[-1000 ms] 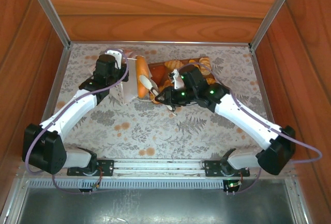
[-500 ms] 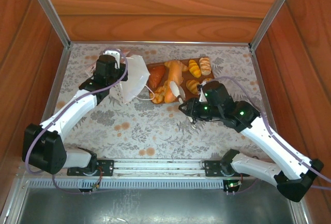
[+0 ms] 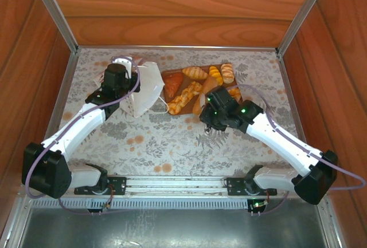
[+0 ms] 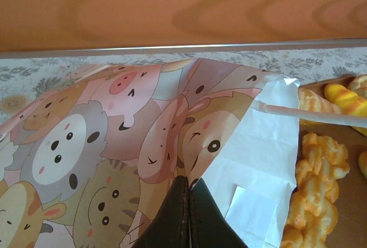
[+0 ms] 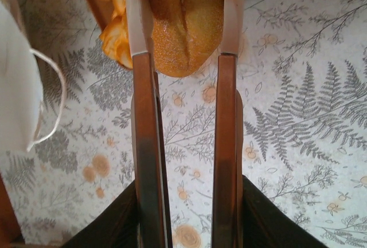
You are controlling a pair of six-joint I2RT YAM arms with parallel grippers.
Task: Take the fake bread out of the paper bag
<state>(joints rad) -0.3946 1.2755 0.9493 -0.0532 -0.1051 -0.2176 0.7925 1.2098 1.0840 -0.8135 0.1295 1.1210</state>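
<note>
The left gripper is clamped tight on the rim of the small white paper gift bag. It pinches the paper where the cartoon-animal print shows and holds the bag tipped up at about ten o'clock on the floral-patterned table cover.

At three o'clock from the bag lies the flat brown wooden board. It carries a glossy golden braided toy loaf, two striped yellow rolls and other small breads.

The right gripper is at the board's six o'clock edge. Its two long fingers are closed on either side of an oval golden-tan toy loaf, whose rounded tip hangs over the cover.

To my eye this is the setting-down step, with one loaf carried to the board and not yet let go. Next, the right jaws need to part so the loaf rests with the others, then the arm should draw back toward six o'clock without nudging the neighbours.

I cannot tell whether any bread remains inside the bag, because its mouth is turned away. If some does, the right arm must swing to nine o'clock and reach in while the left steadies the rim.
</note>
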